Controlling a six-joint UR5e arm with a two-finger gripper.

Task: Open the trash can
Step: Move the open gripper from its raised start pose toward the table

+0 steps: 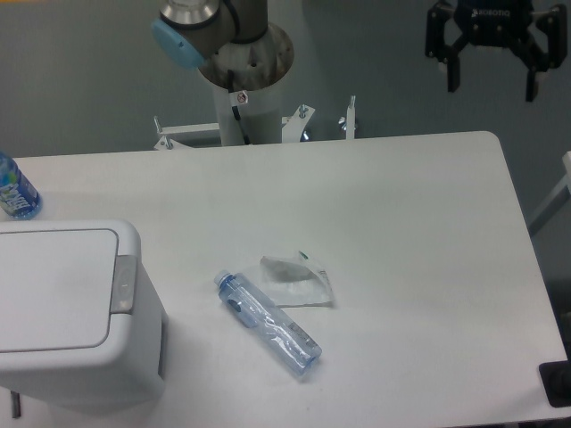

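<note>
The trash can (67, 312) was seen at the lower left corner of the table (401, 250), its left side cut off by the edge of the view. It was a large white boxy bin with rounded corners, and its flat rectangular lid (53, 290) lay shut and level on top. A small grey push-button tab (125, 285) was set on the right edge of the lid, facing the middle of the table.

The gripper (492, 82) was held high at the upper right, above and behind the far edge of the table and well apart from the bin. Its two black fingers (452, 71) were spread wide, with nothing between them. The arm's base column (245, 80) stood behind the far edge, with a blue-capped joint (178, 40) near the top of the view.

A clear plastic bottle (268, 323) with a bluish tint was lying on its side near the middle of the table, its cap end pointing toward the bin. A crumpled clear plastic wrapper (296, 280) lay just beside it (whether the two touched could not be told). A second bottle with a blue label (15, 192) was partly seen at the left edge, behind the bin.
</note>
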